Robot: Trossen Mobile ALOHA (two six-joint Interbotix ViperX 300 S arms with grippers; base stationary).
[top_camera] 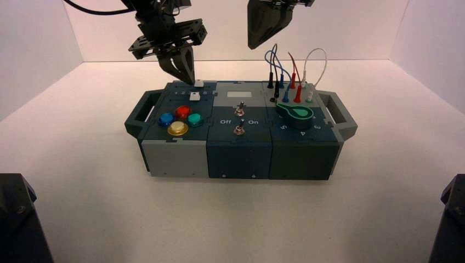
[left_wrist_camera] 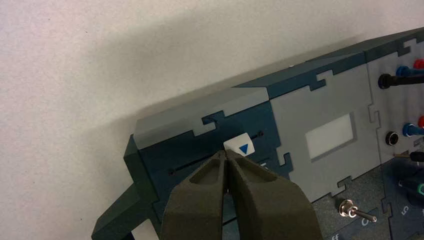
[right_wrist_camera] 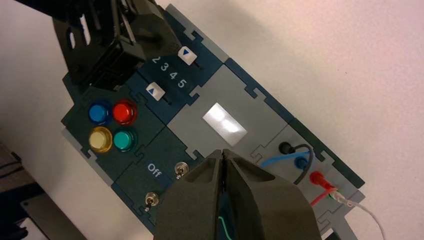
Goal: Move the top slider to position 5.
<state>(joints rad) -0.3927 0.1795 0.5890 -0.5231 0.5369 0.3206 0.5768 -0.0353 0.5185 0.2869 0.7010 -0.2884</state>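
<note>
The top slider [top_camera: 198,83] is a small white square knob with a blue triangle [left_wrist_camera: 241,146], in the slot along the box's back left edge. My left gripper [top_camera: 186,76] is shut, its tips [left_wrist_camera: 226,152] against the knob's left side. Seen from the right wrist, the knob [right_wrist_camera: 186,54] stands toward the end of the printed row near position 4, with a short stretch of slot beyond it. My right gripper [top_camera: 257,44] hangs shut and empty above the box's back middle, its tips [right_wrist_camera: 222,151] over the grey panel.
A second white slider knob [top_camera: 194,96] sits just in front of the top one. Round coloured buttons [top_camera: 178,119], two toggle switches [top_camera: 239,111], a green knob [top_camera: 296,113] and plugged wires [top_camera: 290,82] fill the remainder of the box [top_camera: 241,156].
</note>
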